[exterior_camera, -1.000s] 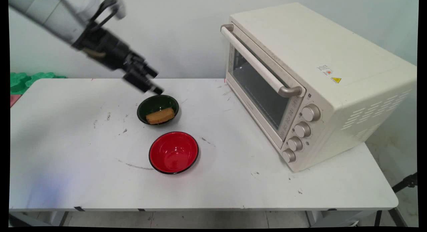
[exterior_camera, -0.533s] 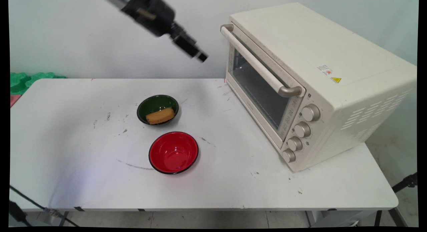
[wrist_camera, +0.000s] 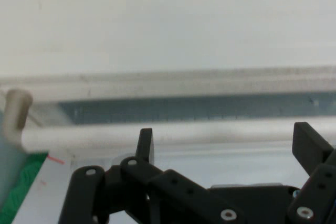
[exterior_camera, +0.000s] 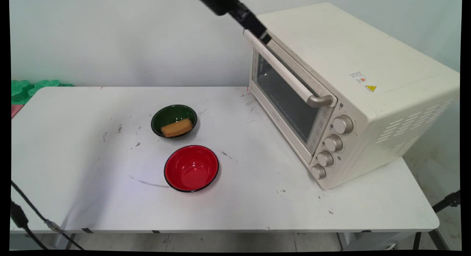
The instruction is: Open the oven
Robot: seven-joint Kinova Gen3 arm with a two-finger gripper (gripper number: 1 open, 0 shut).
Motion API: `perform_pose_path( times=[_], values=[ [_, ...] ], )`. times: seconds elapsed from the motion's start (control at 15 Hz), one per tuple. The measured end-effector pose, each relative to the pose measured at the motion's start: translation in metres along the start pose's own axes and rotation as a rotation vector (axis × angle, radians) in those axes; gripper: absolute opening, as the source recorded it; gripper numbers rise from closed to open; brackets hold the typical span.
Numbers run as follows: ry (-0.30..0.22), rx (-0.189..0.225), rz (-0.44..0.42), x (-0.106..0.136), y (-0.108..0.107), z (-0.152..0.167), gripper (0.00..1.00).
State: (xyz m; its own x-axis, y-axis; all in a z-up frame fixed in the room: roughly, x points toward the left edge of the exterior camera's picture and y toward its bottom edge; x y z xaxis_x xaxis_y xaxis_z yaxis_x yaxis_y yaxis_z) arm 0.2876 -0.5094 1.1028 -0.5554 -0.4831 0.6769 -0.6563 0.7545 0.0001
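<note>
Oven (exterior_camera: 353, 83): cream toaster oven on my table's (exterior_camera: 92, 197) right half, door shut, four knobs (exterior_camera: 343, 124) down its front right.
Door handle (exterior_camera: 290, 77): pale bar across the door's top edge.
Green bowl (exterior_camera: 174, 120): mid-table, holding a yellow sponge-like block (exterior_camera: 176, 128).
Red bowl (exterior_camera: 191, 168): just beside the green bowl, nearer the camera.
Green foam (exterior_camera: 27, 88): beyond the table's far left corner.

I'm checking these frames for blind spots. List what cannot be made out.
- Arm above the tool: cut off by the main view's top edge.
- Oven interior: main view, dark door glass shows nothing inside.
- Knob markings: too small, main view.
- Door handle right end: hand view, cut off by the picture's right edge.
</note>
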Motion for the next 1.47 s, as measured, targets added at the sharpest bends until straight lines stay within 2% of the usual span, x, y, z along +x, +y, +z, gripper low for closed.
perform_pose_path(
  times=[0.2, 0.6, 0.67, 1.0, 1.47],
  values=[
    [0.001, 0.006, 0.012, 0.018, 0.003, 0.016, 1.00],
    [-0.010, 0.019, 0.047, 0.039, 0.006, 0.038, 1.00],
    [-0.014, 0.022, 0.052, 0.041, 0.006, 0.041, 0.00],
    [-0.039, 0.029, 0.076, 0.046, 0.006, 0.051, 0.00],
    [-0.105, 0.041, 0.103, 0.046, 0.007, 0.062, 0.00]
  ],
)
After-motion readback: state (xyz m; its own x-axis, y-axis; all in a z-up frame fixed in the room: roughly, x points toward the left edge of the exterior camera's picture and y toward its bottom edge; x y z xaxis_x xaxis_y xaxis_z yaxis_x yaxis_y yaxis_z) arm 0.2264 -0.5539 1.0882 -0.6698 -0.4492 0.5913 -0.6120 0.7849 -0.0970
